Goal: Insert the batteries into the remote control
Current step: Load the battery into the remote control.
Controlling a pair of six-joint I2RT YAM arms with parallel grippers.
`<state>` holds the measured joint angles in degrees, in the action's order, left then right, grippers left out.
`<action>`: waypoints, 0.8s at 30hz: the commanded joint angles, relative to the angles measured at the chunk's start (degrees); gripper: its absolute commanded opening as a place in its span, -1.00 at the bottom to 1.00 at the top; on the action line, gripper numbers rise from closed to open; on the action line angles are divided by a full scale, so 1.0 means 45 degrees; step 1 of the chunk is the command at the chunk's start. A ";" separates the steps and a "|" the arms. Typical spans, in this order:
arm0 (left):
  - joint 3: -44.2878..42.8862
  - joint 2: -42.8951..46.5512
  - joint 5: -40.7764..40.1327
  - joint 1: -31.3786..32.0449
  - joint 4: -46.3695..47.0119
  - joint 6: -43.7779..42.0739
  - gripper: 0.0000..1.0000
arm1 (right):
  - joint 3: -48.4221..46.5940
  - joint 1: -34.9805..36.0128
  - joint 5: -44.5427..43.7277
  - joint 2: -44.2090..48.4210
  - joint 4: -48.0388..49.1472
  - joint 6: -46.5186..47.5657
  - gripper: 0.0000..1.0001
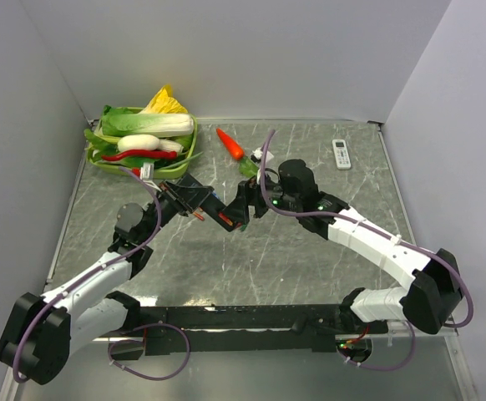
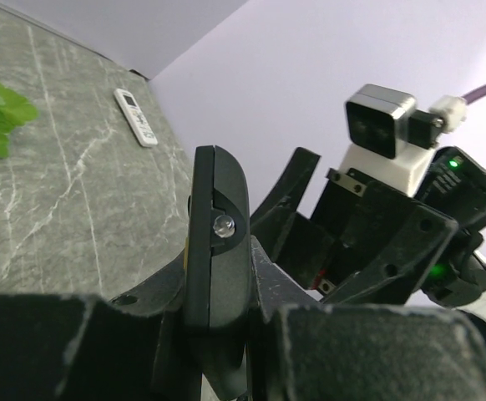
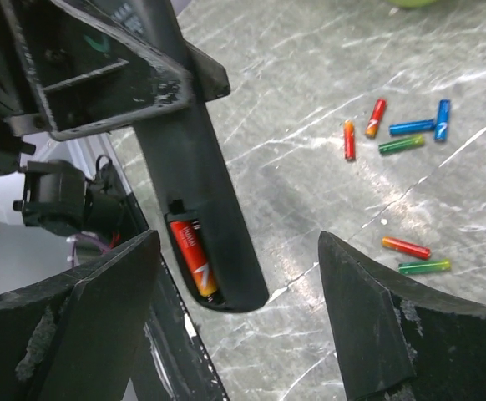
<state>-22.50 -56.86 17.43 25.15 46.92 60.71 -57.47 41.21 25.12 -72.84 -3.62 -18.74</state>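
Observation:
My left gripper (image 1: 194, 199) is shut on the black remote control (image 1: 218, 213) and holds it above the table, edge-on in the left wrist view (image 2: 216, 242). In the right wrist view the remote (image 3: 201, 167) shows its open battery compartment with one red-orange battery (image 3: 194, 257) seated in it. My right gripper (image 3: 235, 317) is open and empty, its fingers (image 3: 377, 317) on either side of the remote's lower end without touching it. It faces the left gripper in the top view (image 1: 245, 205). Several loose batteries (image 3: 402, 144) in red, orange, green and blue lie on the table beyond.
A green tray (image 1: 101, 159) of vegetables stands at the back left. An orange carrot (image 1: 230, 144) and a green leaf (image 1: 249, 167) lie at the back middle. A white remote (image 1: 341, 154) lies at the back right. Walls close in the table.

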 commanded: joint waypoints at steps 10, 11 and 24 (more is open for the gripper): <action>-0.0624 -0.0040 0.0872 -0.0041 0.1840 0.0240 -0.96 | 0.0291 -0.0076 0.1097 -0.0064 0.1214 -0.0249 0.46; -0.0644 -0.0059 0.0873 -0.0041 0.1840 0.0259 -0.96 | 0.0388 -0.0057 0.1096 -0.0083 0.1253 -0.0268 0.44; -0.0878 -0.0001 0.0912 -0.0041 0.2133 0.0533 -0.97 | 0.0838 0.0022 0.0902 -0.0318 0.1312 0.0414 0.07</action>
<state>-22.87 -57.65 20.69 24.99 50.15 61.12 -55.02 41.23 30.26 -73.49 1.30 -19.51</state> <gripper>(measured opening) 0.219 0.548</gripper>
